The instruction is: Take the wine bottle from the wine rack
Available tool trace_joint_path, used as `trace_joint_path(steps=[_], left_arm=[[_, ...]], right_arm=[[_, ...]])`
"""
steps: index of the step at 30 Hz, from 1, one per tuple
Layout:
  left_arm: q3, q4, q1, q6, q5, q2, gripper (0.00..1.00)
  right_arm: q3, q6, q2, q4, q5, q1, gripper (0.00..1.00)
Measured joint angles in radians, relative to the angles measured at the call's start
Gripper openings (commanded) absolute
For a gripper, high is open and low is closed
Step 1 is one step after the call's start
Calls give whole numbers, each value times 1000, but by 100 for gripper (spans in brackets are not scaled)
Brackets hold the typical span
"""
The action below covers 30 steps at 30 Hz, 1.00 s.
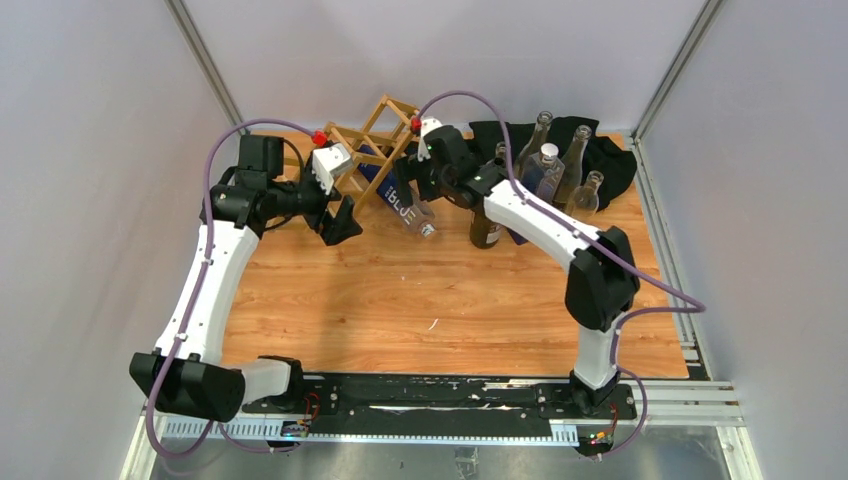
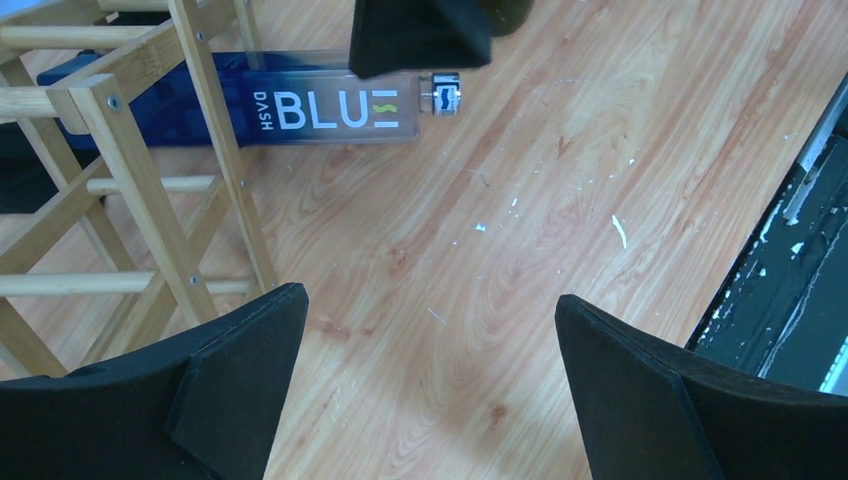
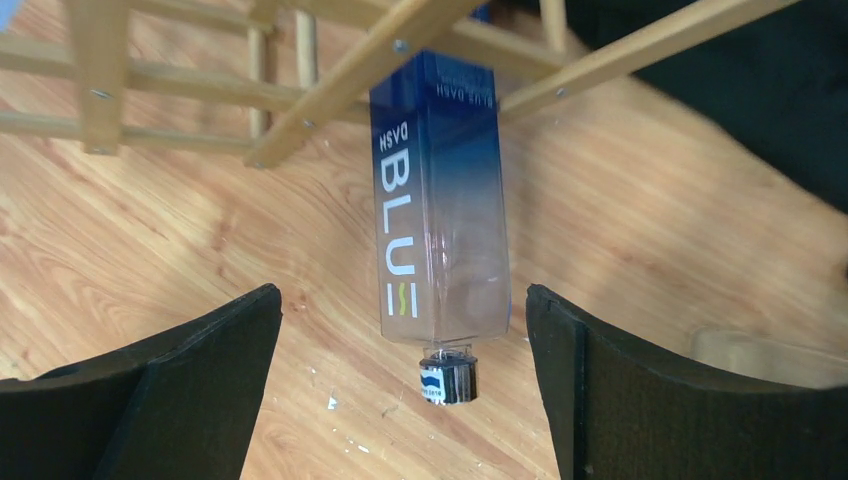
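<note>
The blue wine bottle (image 3: 440,220) lies with its bottom end inside a low cell of the wine rack (image 1: 372,140), and the capped neck sticks out over the counter (image 1: 440,300). The right jaws are spread wide above the bottle and do not touch it. The left jaws are also spread, empty, beside the rack.

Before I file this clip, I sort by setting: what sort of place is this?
Probably a robot lab cell: plain grey walls enclose a wood table, two arms are bolted at its edge, and a wine rack sits staged.
</note>
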Motion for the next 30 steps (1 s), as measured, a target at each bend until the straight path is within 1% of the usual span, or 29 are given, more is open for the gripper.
trace_joint_path(steps=[6, 16, 22, 30], left_arm=[[0, -2, 0, 7, 10, -5, 100], [0, -4, 0, 21, 24, -11, 100], [0, -4, 0, 34, 29, -18, 100], [-2, -5, 0, 41, 37, -24, 100]], right_arm=[[73, 2, 147, -60, -22, 0, 96], [186, 27, 292, -78, -57, -15, 97], [216, 34, 362, -89, -91, -29, 98], [224, 74, 413, -90, -157, -47, 99]])
